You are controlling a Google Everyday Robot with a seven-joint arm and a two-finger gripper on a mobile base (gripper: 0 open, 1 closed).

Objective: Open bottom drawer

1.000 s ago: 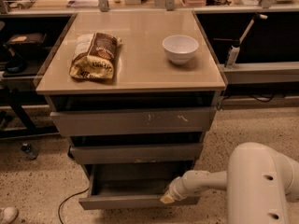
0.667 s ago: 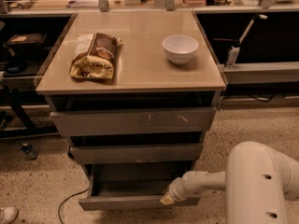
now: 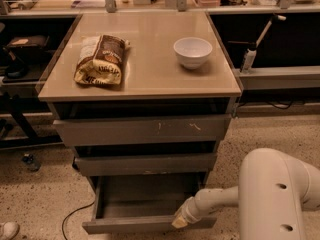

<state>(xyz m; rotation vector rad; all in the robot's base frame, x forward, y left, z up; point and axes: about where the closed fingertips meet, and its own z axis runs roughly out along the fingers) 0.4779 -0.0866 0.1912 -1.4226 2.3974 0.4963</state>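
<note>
The bottom drawer (image 3: 145,225) of the grey cabinet is pulled out, and its shallow grey tray inside (image 3: 142,196) shows. Its flat front sits near the lower edge of the view. My gripper (image 3: 181,219) is at the right part of that front's top edge, at the end of my white arm (image 3: 272,194), which reaches in from the lower right. Above it are the mid-sized front (image 3: 145,164) and the tall front with pale scratches (image 3: 142,130); both stick out a little.
On the cabinet top (image 3: 150,79) lie a brown snack bag (image 3: 100,60) and a white bowl (image 3: 192,51). A cable (image 3: 75,215) runs over the speckled floor at the left. Dark shelving flanks the cabinet and a cluttered counter runs behind.
</note>
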